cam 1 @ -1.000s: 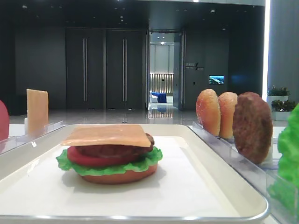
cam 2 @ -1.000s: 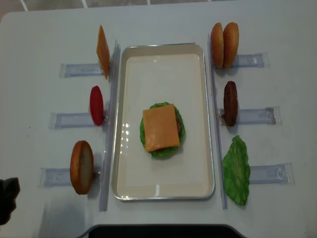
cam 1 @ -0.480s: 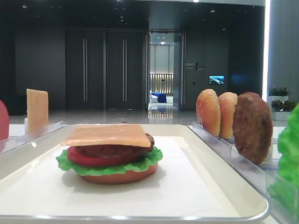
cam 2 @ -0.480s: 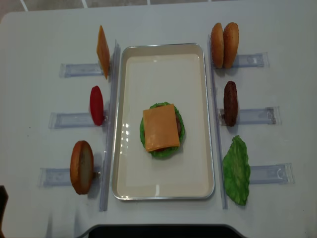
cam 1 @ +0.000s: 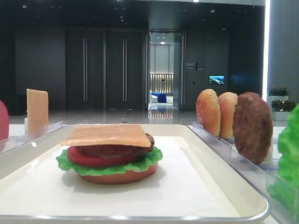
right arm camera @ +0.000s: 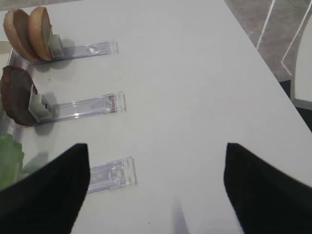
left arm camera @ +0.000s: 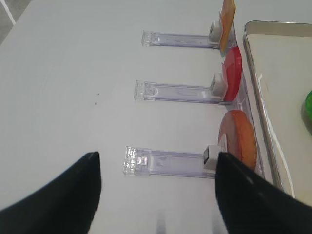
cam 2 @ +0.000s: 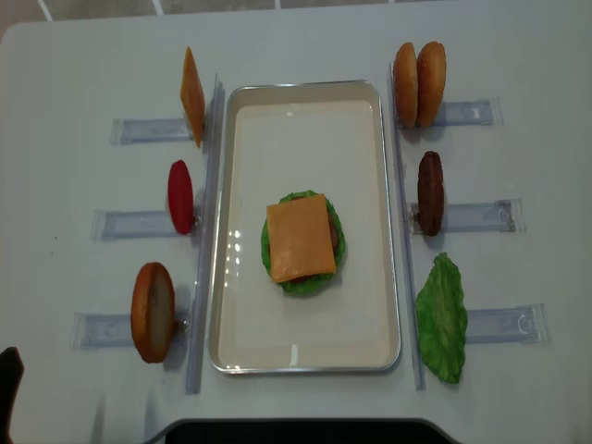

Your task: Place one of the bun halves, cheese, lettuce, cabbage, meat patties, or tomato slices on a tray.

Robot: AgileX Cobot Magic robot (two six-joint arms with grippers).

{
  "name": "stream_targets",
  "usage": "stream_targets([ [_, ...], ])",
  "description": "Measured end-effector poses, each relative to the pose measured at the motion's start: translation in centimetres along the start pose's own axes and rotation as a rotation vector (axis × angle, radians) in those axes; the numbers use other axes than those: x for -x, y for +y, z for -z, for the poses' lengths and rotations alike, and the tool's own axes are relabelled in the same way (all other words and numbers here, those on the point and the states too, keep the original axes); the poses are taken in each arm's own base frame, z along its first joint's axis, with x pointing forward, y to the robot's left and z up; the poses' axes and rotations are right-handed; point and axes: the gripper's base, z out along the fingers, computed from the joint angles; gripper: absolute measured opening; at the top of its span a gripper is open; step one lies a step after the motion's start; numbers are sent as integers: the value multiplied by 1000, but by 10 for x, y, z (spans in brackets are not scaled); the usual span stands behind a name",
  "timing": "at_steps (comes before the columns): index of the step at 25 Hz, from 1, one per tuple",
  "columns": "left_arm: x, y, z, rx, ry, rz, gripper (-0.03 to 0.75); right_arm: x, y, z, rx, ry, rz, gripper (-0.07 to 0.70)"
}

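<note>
On the cream tray (cam 2: 305, 356) stands a stack, with a cheese (cam 2: 300, 237) slice on top. Under it lie a meat patty (cam 1: 112, 150), a tomato slice (cam 1: 86, 157), lettuce (cam 1: 112, 168) and a bun half (cam 1: 121, 176). My left gripper (left arm camera: 157, 158) is open and empty, low over the table beside the near-left bun half (left arm camera: 238, 139). Only its dark tip (cam 2: 7, 388) shows at the overhead view's lower left edge. My right gripper (right arm camera: 157, 146) hangs open over bare table, right of the rack lettuce (right arm camera: 9, 158), with nothing between its fingers.
Clear racks flank the tray. The left ones hold a cheese slice (cam 2: 191, 95), a tomato slice (cam 2: 180, 196) and a bun half (cam 2: 153, 311). The right ones hold two bun halves (cam 2: 418, 83), a meat patty (cam 2: 429, 192) and a lettuce leaf (cam 2: 441, 319).
In the overhead view the left gripper's dark tip has drawn back toward the lower left edge, showing less of itself. The food and tray have not moved.
</note>
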Motion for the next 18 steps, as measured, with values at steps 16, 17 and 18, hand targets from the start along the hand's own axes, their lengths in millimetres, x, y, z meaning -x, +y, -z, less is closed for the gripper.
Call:
stream_targets([
  [16, 0, 0, 0, 0, 0, 0, 538, 0, 0, 0, 2, 0, -1, 539],
  [17, 0, 0, 0, 0, 0, 0, 538, 0, 0, 0, 4, -1, -2, 539],
  [18, 0, 0, 0, 0, 0, 0, 538, 0, 0, 0, 5, -1, -2, 539],
])
